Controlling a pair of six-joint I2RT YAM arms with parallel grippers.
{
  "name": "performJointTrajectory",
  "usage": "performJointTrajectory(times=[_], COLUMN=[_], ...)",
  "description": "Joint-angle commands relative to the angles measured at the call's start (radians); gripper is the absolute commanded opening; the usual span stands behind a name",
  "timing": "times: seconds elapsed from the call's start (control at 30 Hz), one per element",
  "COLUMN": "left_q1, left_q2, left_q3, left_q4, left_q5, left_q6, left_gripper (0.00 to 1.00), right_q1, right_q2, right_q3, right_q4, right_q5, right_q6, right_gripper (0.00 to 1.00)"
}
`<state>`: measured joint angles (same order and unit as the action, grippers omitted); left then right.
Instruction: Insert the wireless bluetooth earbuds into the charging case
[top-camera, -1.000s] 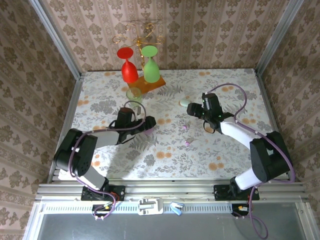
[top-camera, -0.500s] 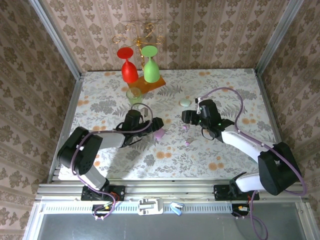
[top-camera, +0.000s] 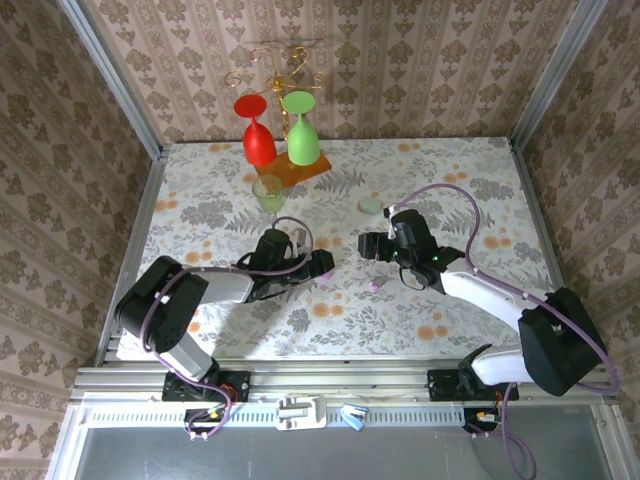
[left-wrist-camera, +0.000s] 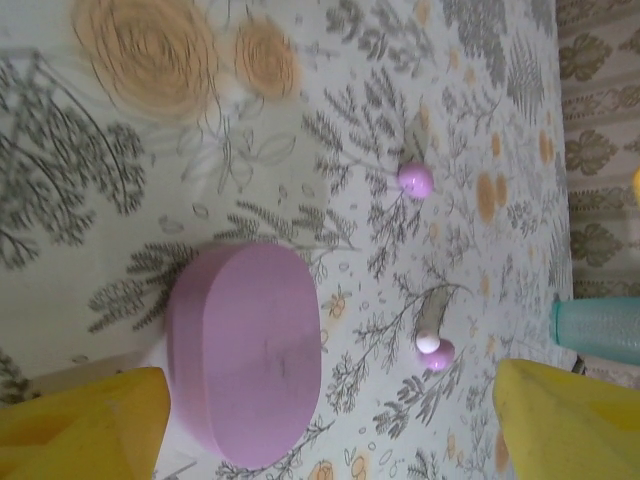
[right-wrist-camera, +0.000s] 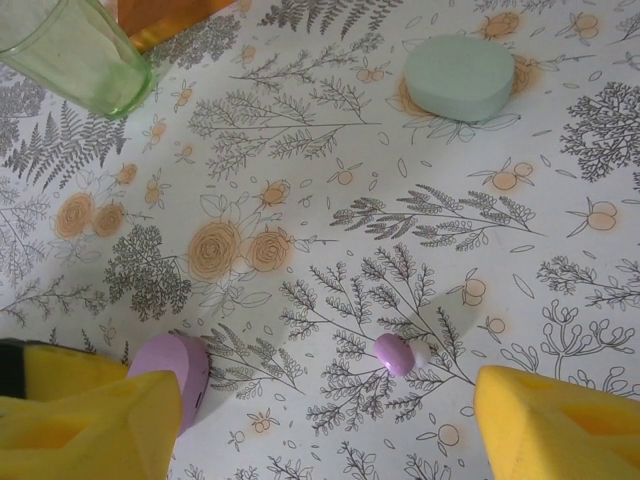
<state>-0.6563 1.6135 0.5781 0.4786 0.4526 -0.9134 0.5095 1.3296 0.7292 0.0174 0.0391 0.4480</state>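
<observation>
The chief risk is coming from the size of the earbuds (top-camera: 375, 287). They are tiny rounded pebbles on a smooth counter (top-camera: 470, 170), so broad yellow fingers (right-wrist-camera: 560, 420) closing off-centre are likely to be flicking one away rather than pinching it, and a rolling bud could be ending up under an arm. A second hazard is the purple case (left-wrist-camera: 245, 350), which is looking shut from here. With its lid down nothing is going in, and the left gripper (left-wrist-camera: 328, 440), hanging just over its edge, could be shoving it along the counter instead of catching it. Both grippers are standing spread wide and carrying nothing. In the left wrist view the case is lying between the fingers, nearer the left-hand one. One lilac earbud (left-wrist-camera: 415, 180) is resting well ahead, and the other earbud (left-wrist-camera: 435, 350), lilac with a whitish tip, is sitting nearer, beside the case but apart from it. For the right gripper (right-wrist-camera: 320, 430), that first earbud (right-wrist-camera: 395, 353) is lying just ahead, roughly between the fingers and untouched, while the mint case (right-wrist-camera: 460, 75) is sitting well beyond.
</observation>
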Motion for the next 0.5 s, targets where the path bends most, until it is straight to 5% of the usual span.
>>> performJointTrajectory(times=[0.0,0.23,0.47], left_q1=[-0.03,-0.062,0.058], left_q2=[0.01,0.036,-0.104], left_q3=[0.006,0.027,-0.032], left_q4=[0.013,0.099,-0.068], left_q5=[0.066,0.1,0.046], left_q6=[-0.019,-0.043,0.05], left_gripper=[0.84,0.84,0.84], right_q1=[0.003,0.002,0.013], right_q2=[-0.039,-0.075,-0.035], right_q3=[-0.018,-0.079,-0.129], right_q4=[-0.02,0.023,0.161], right_q5=[0.039,0.005,-0.192], right_q6=[0.002,-0.01,-0.166], right_gripper=[0.77,0.76,0.76])
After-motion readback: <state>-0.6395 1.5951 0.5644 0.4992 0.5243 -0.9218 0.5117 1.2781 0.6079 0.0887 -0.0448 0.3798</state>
